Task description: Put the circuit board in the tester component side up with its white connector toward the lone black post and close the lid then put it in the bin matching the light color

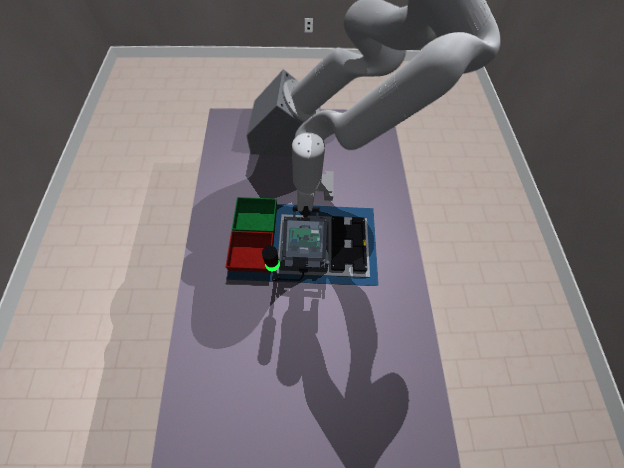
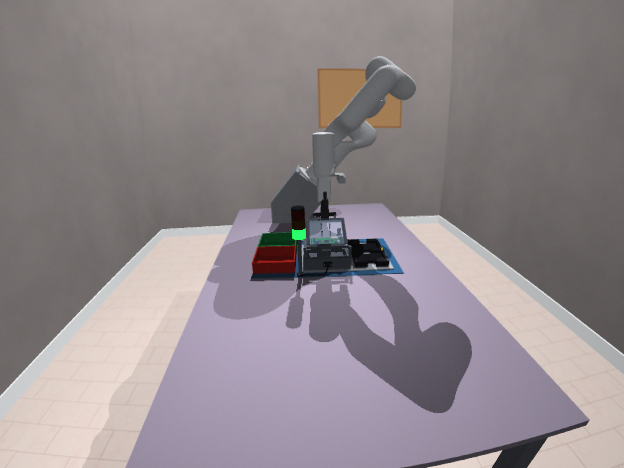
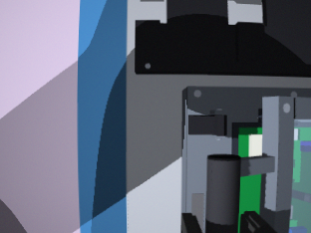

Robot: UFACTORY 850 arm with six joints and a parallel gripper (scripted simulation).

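The green board lies in the grey tester, its white connector near the tray side. The clear lid appears raised at the robot side, tilted over the board; its exact angle is unclear. My gripper is open a little at that side, its fingers on either side of the lid's dark round handle, with a small gap at the left finger. The signal light glows green. The pins are hidden.
The green bin and red bin stand left of the tester. The light's pole is near the red bin's corner. The black tray is on the tester's right. A cable runs at the tester's front.
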